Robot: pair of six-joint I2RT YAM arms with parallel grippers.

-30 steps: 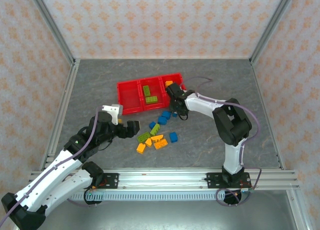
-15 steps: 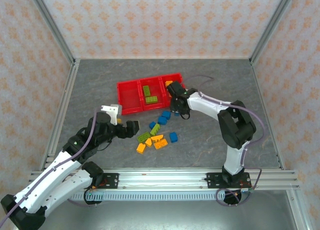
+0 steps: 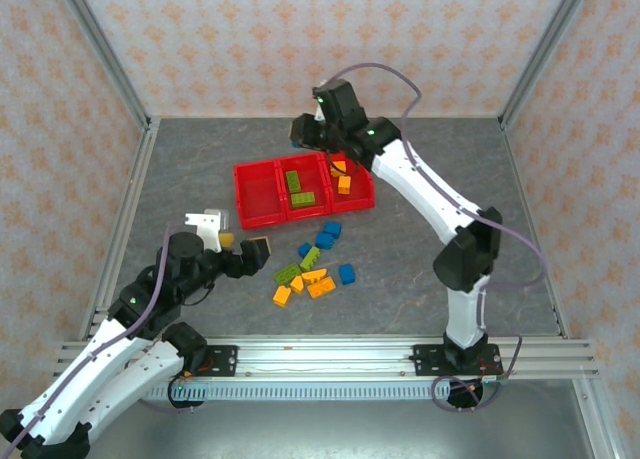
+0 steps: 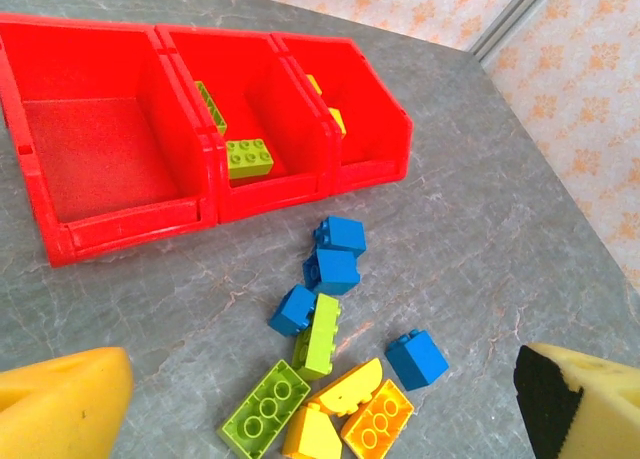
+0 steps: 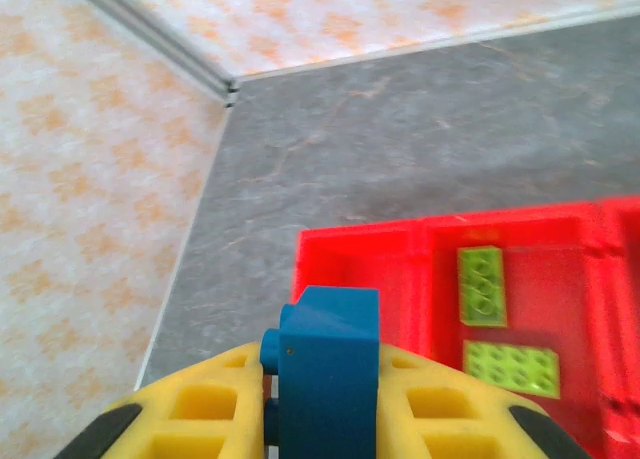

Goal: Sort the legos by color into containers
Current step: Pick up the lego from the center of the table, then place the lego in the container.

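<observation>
We are clamping our right tool [image 5: 325, 404] tight on a blue brick [image 5: 328, 364] beside the far edge of the red bins [image 3: 240, 194], probably aiming for the empty left bin [image 4: 95, 159]. Our left tool [image 3: 243, 249] is hovering wide open and empty by the loose bricks [image 3: 312, 267] on the counter [image 3: 430, 179].

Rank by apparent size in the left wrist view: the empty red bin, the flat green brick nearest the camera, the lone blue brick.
1. empty red bin
2. flat green brick
3. lone blue brick

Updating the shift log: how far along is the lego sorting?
Done: two green bricks in the middle bin, orange bricks in the right bin. In hand: the right gripper holds a blue brick; the left bin is empty. Left: mixed loose bricks on the table.
</observation>
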